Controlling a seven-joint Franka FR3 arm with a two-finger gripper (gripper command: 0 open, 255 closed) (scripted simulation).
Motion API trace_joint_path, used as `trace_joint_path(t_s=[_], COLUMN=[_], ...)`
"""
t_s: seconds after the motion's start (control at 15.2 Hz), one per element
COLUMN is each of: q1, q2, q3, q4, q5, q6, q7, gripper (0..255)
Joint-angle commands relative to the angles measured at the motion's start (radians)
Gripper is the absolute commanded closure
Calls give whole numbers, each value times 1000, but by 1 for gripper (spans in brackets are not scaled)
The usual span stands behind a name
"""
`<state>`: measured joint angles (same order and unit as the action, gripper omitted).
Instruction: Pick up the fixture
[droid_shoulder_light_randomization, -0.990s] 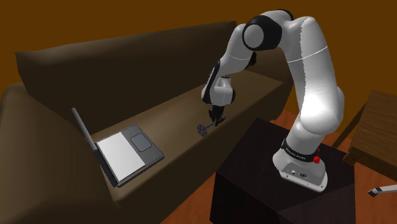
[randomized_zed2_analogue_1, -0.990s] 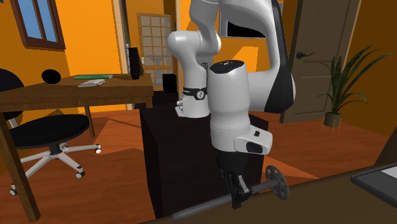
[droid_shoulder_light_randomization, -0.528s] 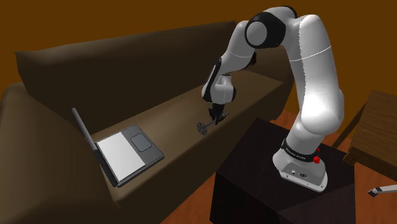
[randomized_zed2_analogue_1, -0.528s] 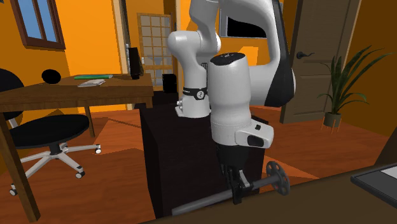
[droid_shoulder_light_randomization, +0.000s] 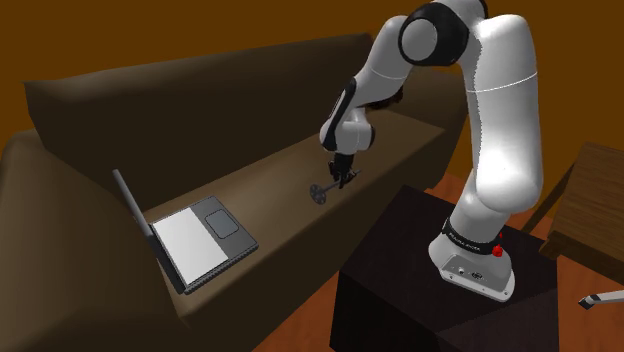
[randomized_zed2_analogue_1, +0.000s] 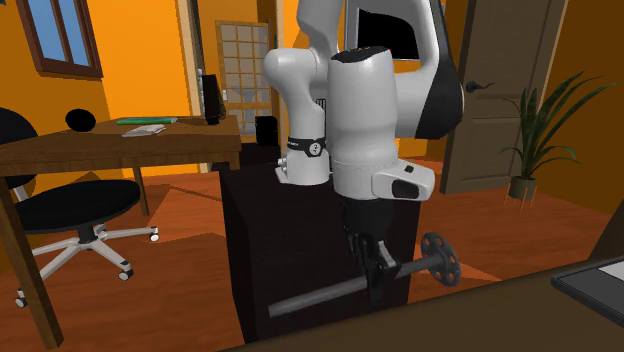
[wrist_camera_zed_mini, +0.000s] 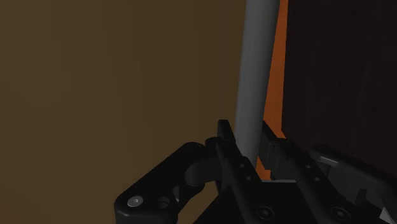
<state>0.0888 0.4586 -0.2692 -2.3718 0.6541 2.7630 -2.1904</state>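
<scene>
The fixture is a long grey rod (randomized_zed2_analogue_1: 320, 298) with a dark wheel-shaped end (randomized_zed2_analogue_1: 438, 256). My black gripper (randomized_zed2_analogue_1: 378, 280) is shut on the rod near its middle and holds it roughly level above the brown sofa seat. In the shoulder view the fixture's wheel end (droid_shoulder_light_randomization: 319, 192) hangs just below the gripper (droid_shoulder_light_randomization: 344, 175), off the sofa seat (droid_shoulder_light_randomization: 270, 180). In the wrist view the grey rod (wrist_camera_zed_mini: 256, 70) runs out from between the two fingers (wrist_camera_zed_mini: 232, 149), which clasp it.
An open laptop (droid_shoulder_light_randomization: 190, 235) lies on the sofa seat toward the shoulder view's left. The dark stand box (droid_shoulder_light_randomization: 420, 290) is close beside the sofa. A wooden desk (randomized_zed2_analogue_1: 120, 140), an office chair (randomized_zed2_analogue_1: 70, 205) and a potted plant (randomized_zed2_analogue_1: 535, 130) stand farther back.
The gripper has risen with the fixture in it. The rod and its wheel end are higher above the sofa seat than a second ago.
</scene>
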Motion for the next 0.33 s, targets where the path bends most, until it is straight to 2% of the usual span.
trace_joint_path(t_s=[0.0, 0.26], q1=[17, 34], q2=[-29, -60], q3=[-22, -45], q4=[-10, -21], q5=[-26, -56], q6=[-18, -37], q7=[22, 47], gripper=[255, 255])
